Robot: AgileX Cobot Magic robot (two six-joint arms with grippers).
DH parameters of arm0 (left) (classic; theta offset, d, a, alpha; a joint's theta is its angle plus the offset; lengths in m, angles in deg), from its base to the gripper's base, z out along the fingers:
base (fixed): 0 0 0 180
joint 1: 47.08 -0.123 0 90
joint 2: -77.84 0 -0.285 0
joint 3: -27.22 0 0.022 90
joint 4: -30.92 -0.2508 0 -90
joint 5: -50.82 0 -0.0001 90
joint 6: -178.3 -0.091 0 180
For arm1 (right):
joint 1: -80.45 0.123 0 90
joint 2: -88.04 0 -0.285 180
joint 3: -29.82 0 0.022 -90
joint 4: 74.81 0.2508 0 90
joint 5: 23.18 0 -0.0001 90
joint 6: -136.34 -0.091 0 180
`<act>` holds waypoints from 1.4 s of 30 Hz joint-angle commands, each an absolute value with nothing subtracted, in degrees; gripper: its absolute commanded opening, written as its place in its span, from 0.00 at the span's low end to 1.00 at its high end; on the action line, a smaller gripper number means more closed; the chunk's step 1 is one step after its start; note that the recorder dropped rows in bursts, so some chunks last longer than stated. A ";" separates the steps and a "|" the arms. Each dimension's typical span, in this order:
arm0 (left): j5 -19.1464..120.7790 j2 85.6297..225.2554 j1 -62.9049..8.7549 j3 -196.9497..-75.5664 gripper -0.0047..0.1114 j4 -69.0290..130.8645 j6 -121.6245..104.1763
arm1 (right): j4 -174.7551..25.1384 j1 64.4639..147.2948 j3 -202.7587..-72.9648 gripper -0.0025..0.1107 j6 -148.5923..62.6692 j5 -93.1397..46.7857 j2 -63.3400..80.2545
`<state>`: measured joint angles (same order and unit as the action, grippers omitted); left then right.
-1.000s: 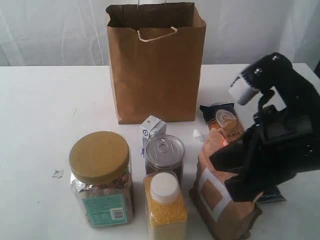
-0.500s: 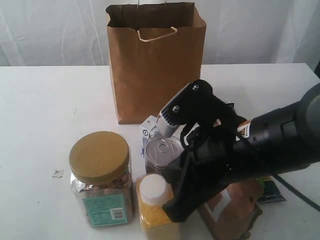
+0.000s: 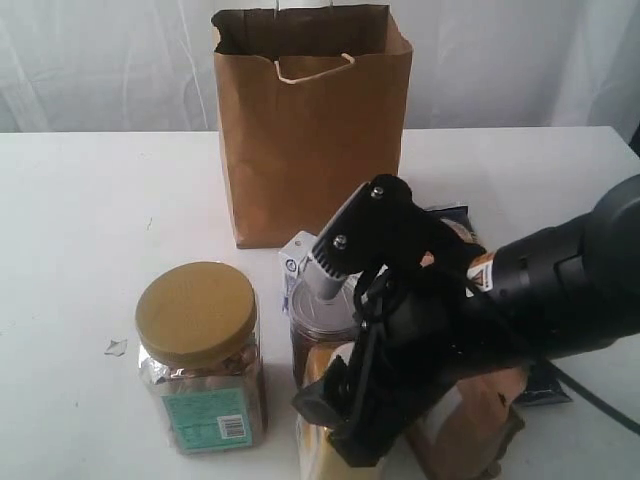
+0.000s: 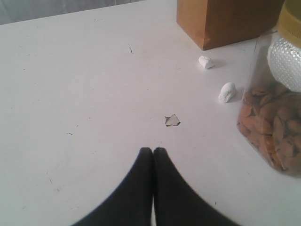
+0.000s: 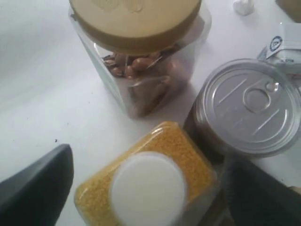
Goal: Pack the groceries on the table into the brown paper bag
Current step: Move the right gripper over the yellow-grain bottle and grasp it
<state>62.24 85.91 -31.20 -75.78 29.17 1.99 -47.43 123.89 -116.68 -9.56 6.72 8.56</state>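
Right wrist view: end effector (image 5: pixel 148 165) spread around grain-filled bottle (image 5: pixel 160 141), clasping nothing.

Your right arm (image 3: pixel 545 290) is bulky matte black, with two small silver screws (image 3: pixel 378 190) on its housing, a pale grey cylinder (image 3: pixel 322 272) below them and an orange-and-white sticker (image 3: pixel 483 268). A thin black cable (image 3: pixel 600 405) trails behind. Your left end effector (image 4: pixel 153 151) has two smooth, tapered black fingers (image 4: pixel 134 188).
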 commanded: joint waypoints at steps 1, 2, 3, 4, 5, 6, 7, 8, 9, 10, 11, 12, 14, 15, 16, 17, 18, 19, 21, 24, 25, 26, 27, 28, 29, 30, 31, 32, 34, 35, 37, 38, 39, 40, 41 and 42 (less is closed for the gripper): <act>61.96 85.63 -30.97 -75.57 0.04 29.21 1.89 | -47.99 124.01 -116.92 0.73 -16.49 6.50 11.48; 61.96 85.63 -30.97 -75.57 0.04 29.21 1.89 | -48.39 124.01 -116.81 0.73 -19.95 6.95 11.75; 61.96 85.63 -30.97 -75.57 0.04 29.21 1.89 | -48.92 124.01 -116.47 0.73 -26.81 7.56 11.73; 61.96 85.63 -30.97 -75.57 0.04 29.21 1.89 | -48.92 124.16 -116.08 0.73 -30.06 7.22 11.23; 61.96 85.63 -30.97 -75.57 0.04 29.21 1.89 | -48.92 125.10 -115.28 0.73 -32.52 6.55 9.80; 61.96 85.63 -30.97 -75.57 0.04 29.21 1.89 | -48.92 125.71 -114.97 0.73 -32.52 6.12 8.80; 61.96 85.63 -30.97 -75.57 0.04 29.21 1.89 | -48.92 126.72 -114.85 0.73 -32.52 5.49 6.70; 61.96 85.63 -30.97 -75.57 0.04 29.21 1.89 | -48.92 127.26 -114.85 0.73 -32.52 5.11 5.71; 61.96 85.63 -30.97 -75.57 0.04 29.21 1.89 | -48.92 127.77 -114.85 0.73 -32.52 4.76 4.08; 61.96 85.63 -30.97 -75.57 0.04 29.21 1.89 | -48.92 127.78 -114.85 0.73 -32.52 4.47 3.19; 61.96 85.63 -30.97 -75.57 0.04 29.21 1.89 | -48.92 127.78 -114.85 0.73 -32.52 3.52 1.77; 61.96 85.63 -30.97 -75.57 0.04 29.21 1.89 | -48.92 127.78 -114.85 0.73 -32.52 1.97 0.45; 61.96 85.63 -30.97 -75.57 0.04 29.21 1.89 | -48.92 127.78 -114.85 0.73 -32.52 0.43 -1.44; 61.96 85.63 -30.97 -75.57 0.04 29.21 1.89 | -48.92 127.78 -114.85 0.73 -32.52 0.43 -1.87; 61.96 85.63 -30.97 -75.57 0.04 29.21 1.89 | -48.92 127.78 -114.85 0.72 -33.40 0.80 -2.60; 61.96 85.63 -30.97 -75.57 0.04 29.21 1.89 | -48.92 127.78 -114.85 0.71 -33.64 1.31 -3.00; 61.96 85.63 -30.97 -75.57 0.04 29.21 1.89 | -48.92 127.78 -114.85 0.64 -33.89 2.24 -3.46; 61.96 85.63 -30.97 -75.57 0.04 29.21 1.89 | -49.05 127.78 -114.85 0.58 -34.67 3.05 -3.78; 61.96 85.63 -30.97 -75.57 0.04 29.21 1.89 | -50.20 127.78 -114.85 0.42 -35.78 4.97 -4.29; 61.96 85.63 -30.97 -75.57 0.04 29.21 1.89 | -50.47 127.78 -114.85 0.21 -36.04 6.67 -4.29; 61.96 85.63 -30.97 -75.57 0.04 29.21 1.89 | -50.47 127.78 -114.85 0.14 -36.04 7.10 -4.29; 61.96 85.63 -30.97 -75.57 0.04 29.21 1.89 | -50.47 127.78 -114.85 0.08 -36.04 7.24 -4.29; 61.96 85.63 -30.97 -75.57 0.04 29.21 1.89 | -50.47 127.78 -114.85 0.03 -36.04 7.72 -4.29; 61.96 85.63 -30.97 -75.57 0.04 29.21 1.89 | -50.47 127.78 -114.85 0.02 -36.04 8.20 -4.17; 61.96 85.63 -30.97 -75.57 0.04 29.21 1.89 | -50.47 127.78 -114.85 0.02 -36.04 8.79 -3.89; 61.96 85.63 -30.97 -75.57 0.04 29.21 1.89 | -50.47 127.78 -114.85 0.02 -36.04 9.08 -3.75; 61.96 85.63 -30.97 -75.57 0.04 29.21 1.89 | -50.47 127.78 -114.85 0.02 -36.04 9.73 -3.19; 61.96 85.63 -30.97 -75.57 0.04 29.21 1.89 | -50.47 127.78 -114.85 0.02 -36.16 10.18 -2.83; 61.96 85.63 -30.97 -75.57 0.04 29.21 1.89 | -50.47 127.78 -115.20 0.02 -36.38 11.52 -1.65; 61.96 85.63 -30.97 -75.57 0.04 29.21 1.89 | -50.47 127.78 -115.43 0.02 -36.38 12.05 -1.11; 61.96 85.63 -30.97 -75.57 0.04 29.21 1.89 | -50.47 127.78 -116.22 0.02 -36.70 13.17 0.33; 61.96 85.63 -30.97 -75.57 0.04 29.21 1.89 | -50.73 127.78 -116.38 0.02 -37.13 13.18 0.87; 61.96 85.63 -30.97 -75.57 0.04 29.21 1.89 | -51.24 127.78 -116.48 0.02 -37.35 13.06 1.39; 61.96 85.63 -30.97 -75.57 0.04 29.21 1.89 | -51.94 127.78 -116.48 0.02 -37.35 12.77 1.79; 61.96 85.63 -30.97 -75.57 0.04 29.21 1.89 | -53.27 127.78 -116.48 0.02 -37.35 12.80 1.79; 61.96 85.63 -30.97 -75.57 0.04 29.21 1.89 | -55.54 127.78 -116.48 0.02 -37.35 12.51 1.69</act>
